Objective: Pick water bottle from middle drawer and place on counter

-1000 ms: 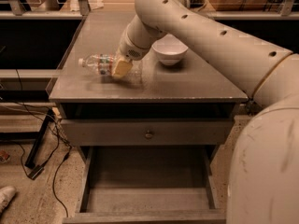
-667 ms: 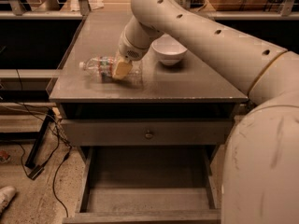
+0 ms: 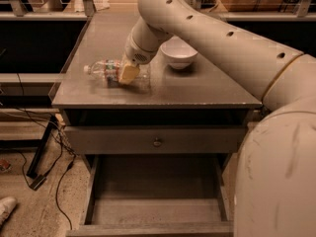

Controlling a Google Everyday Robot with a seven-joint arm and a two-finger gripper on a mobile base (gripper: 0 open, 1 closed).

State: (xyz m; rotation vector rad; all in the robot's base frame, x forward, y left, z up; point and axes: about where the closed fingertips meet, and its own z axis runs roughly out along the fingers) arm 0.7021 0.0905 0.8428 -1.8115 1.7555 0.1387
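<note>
The gripper (image 3: 129,74) is sitting over the middle of the water bottle (image 3: 104,70); whether it is clasping or loose, I cannot tell. The bottle is lying on its side on the counter (image 3: 197,90), left of a white bowl (image 3: 178,53). Below, the middle drawer (image 3: 155,201) is standing open.

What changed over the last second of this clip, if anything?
Only the arm moved: its upper part swung slightly left. The gripper stays at the bottle, which lies on its side on the counter in the same spot. Whether the gripper is clasping or loose, I cannot tell. The bowl and the open, empty drawer are as they were.
</note>
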